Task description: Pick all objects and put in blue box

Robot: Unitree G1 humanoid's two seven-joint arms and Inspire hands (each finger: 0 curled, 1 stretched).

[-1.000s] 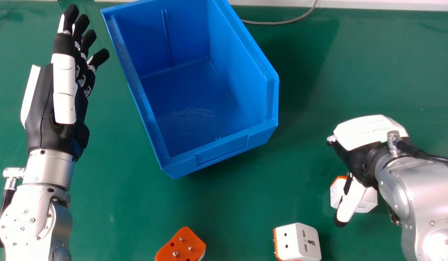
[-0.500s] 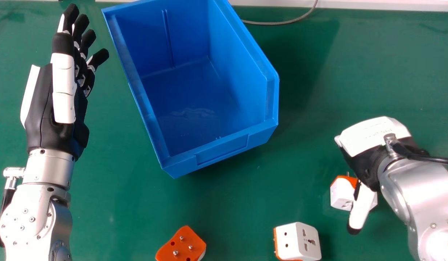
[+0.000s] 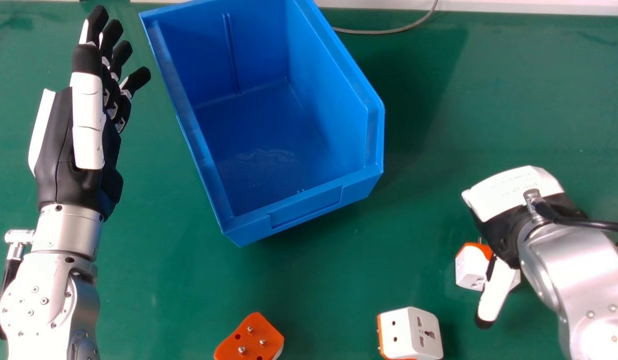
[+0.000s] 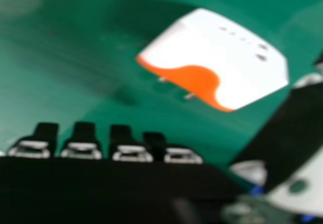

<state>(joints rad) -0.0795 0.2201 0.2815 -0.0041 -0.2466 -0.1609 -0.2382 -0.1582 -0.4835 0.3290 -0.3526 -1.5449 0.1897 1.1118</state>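
My right hand (image 3: 514,200) is low at the right of the head view, its white thumb crossing over a white and orange adapter (image 3: 472,268). In the right hand view that adapter (image 4: 237,57) lies between the thumb and the fingers of my hand (image 4: 81,148), which are extended and not gripping it. A second white adapter (image 3: 411,334) and an orange one with pins up (image 3: 251,340) rest near the bottom edge. The blue box (image 3: 269,145) stands at the centre, its visible floor bare. My left hand (image 3: 88,120) is held open left of the box.
Green table surface (image 3: 314,280) surrounds the box. A grey cable (image 3: 389,31) runs behind the box toward a pale strip (image 3: 489,6) at the far edge. A black cable (image 3: 589,221) is attached at my right wrist.
My right hand has shifted right and slightly down, its thumb now farther right over the adapter, uncovering more of its left side. The left hand and the box look unmoved.
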